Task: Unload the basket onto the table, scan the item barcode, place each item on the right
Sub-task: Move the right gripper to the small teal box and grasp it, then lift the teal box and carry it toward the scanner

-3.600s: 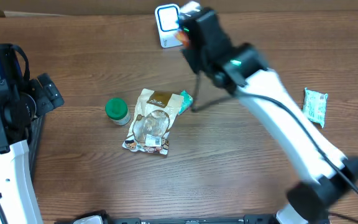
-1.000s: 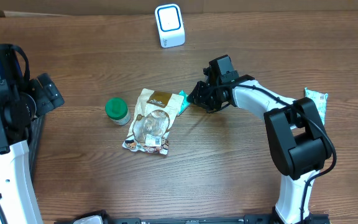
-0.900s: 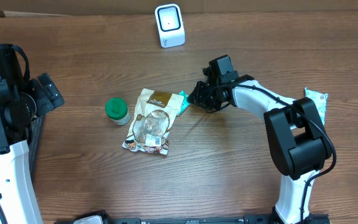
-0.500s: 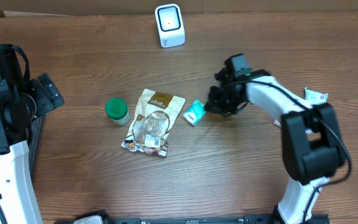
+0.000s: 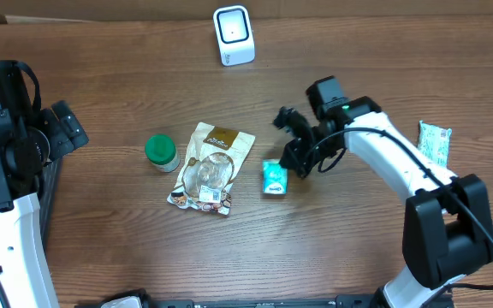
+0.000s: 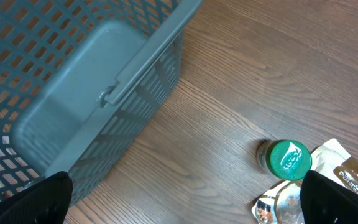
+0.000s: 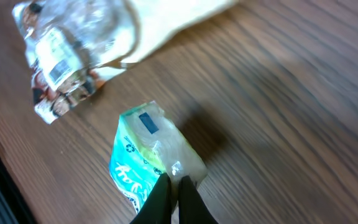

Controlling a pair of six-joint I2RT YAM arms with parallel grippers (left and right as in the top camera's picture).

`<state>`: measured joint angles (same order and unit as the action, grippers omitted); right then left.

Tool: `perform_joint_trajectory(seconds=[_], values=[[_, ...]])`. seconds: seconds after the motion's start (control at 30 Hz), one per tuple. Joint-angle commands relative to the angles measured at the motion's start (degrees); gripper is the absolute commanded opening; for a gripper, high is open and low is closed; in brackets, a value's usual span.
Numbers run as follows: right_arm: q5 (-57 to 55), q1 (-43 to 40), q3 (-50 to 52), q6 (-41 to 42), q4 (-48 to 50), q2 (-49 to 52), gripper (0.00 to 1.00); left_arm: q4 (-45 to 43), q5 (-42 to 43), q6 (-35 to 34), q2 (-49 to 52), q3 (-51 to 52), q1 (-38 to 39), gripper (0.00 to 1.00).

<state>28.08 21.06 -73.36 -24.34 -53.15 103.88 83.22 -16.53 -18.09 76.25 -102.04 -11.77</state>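
Gripper (image 7: 174,184), right: tight on teal packet (image 7: 140,157)

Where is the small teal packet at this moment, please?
The teal packet is mid-table in the overhead view, just right of the snack pouch, pinched at one end by the right gripper.

1. Overhead, I get even, fairly bright light across the table (image 5: 144,248); the wood grain reads cleanly, without glare.
2. The right arm (image 5: 392,158) throws only a faint, soft-edged shadow onto the wood beneath it.
3. The white scanner (image 5: 234,34) is my brightest spot, nearly washed out.
4. My right wrist view is soft: the snack pouch (image 7: 73,43) is blurred, its clear film shining, and the teal packet (image 7: 143,155) is barely sharper.
5. The right tool (image 7: 174,183) shows dark and unfocused.
6. My left wrist view is crisp; the basket (image 6: 73,93) shades the wood beside it.
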Motion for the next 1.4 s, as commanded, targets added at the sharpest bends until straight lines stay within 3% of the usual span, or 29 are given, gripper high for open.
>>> perform_joint_trajectory(seconds=[0.0,0.17,0.2,0.23,0.27,0.3,0.33,0.37,0.43,0.5,0.7,0.8,0.87,0.9,1.27,1.37], values=[[0.0,2.1,0.6,-11.3,1.0,-0.2,0.04,0.1,-0.4,-1.0,-0.5,-0.4,-0.3,1.00],[0.2,3.0,0.6,-14.5,2.9,-0.2,0.04,0.1,-0.4,-1.0,-0.5,-0.4,-0.3,1.00],[0.8,3.0,0.6,-12.2,2.9,-0.2,0.16,0.1,-0.4,-1.0,-0.5,-0.4,-0.3,1.00],[0.7,3.0,0.6,-8.9,3.1,-0.2,0.60,0.1,-0.4,-1.0,-0.5,-0.4,-0.3,1.00],[0.7,3.0,0.6,-6.7,3.2,-0.2,0.66,0.1,-0.4,-1.0,-0.5,-0.4,-0.3,1.00],[0.7,2.8,0.6,-2.1,3.3,-0.2,0.87,0.1,-0.4,-1.0,-0.5,-0.4,-0.3,1.00],[0.7,2.6,0.6,1.3,3.3,-0.2,0.98,0.1,-0.4,-1.0,-0.5,-0.4,-0.3,1.00],[0.6,2.1,0.5,6.1,3.0,-0.2,1.00,0.1,-0.4,-1.0,-0.5,-0.4,-0.3,1.00],[0.5,0.8,0.5,18.8,2.0,-0.2,1.00,0.1,-0.4,-1.0,-0.5,-0.4,-0.3,1.00],[0.5,-0.4,0.5,25.7,-0.5,-0.2,1.00,0.1,-0.4,-1.0,-0.5,-0.4,-0.3,0.99],[-0.1,-1.4,1.3,27.9,-2.9,-0.2,1.00,0.1,-0.4,-1.0,-0.5,-0.4,-0.3,1.00],[-0.1,-1.2,3.8,34.4,0.9,-0.2,0.74,0.1,-0.4,-1.0,-0.5,-0.4,-0.3,0.99],[0.0,-1.2,6.3,38.9,4.0,-0.2,0.47,0.1,-0.4,-1.0,-0.5,-0.4,-0.3,1.00],[0.5,-1.2,7.9,40.5,6.1,-0.2,0.43,0.1,-0.4,-1.0,-0.5,-0.4,-0.3,1.00],[4.2,2.2,18.8,40.9,22.9,-0.2,0.43,0.1,-0.4,-1.0,-0.5,-0.4,-0.3,1.00],[4.2,2.6,19.1,41.1,23.5,-0.2,0.33,0.1,-0.4,-1.0,-0.5,-0.4,-0.3,1.00]])
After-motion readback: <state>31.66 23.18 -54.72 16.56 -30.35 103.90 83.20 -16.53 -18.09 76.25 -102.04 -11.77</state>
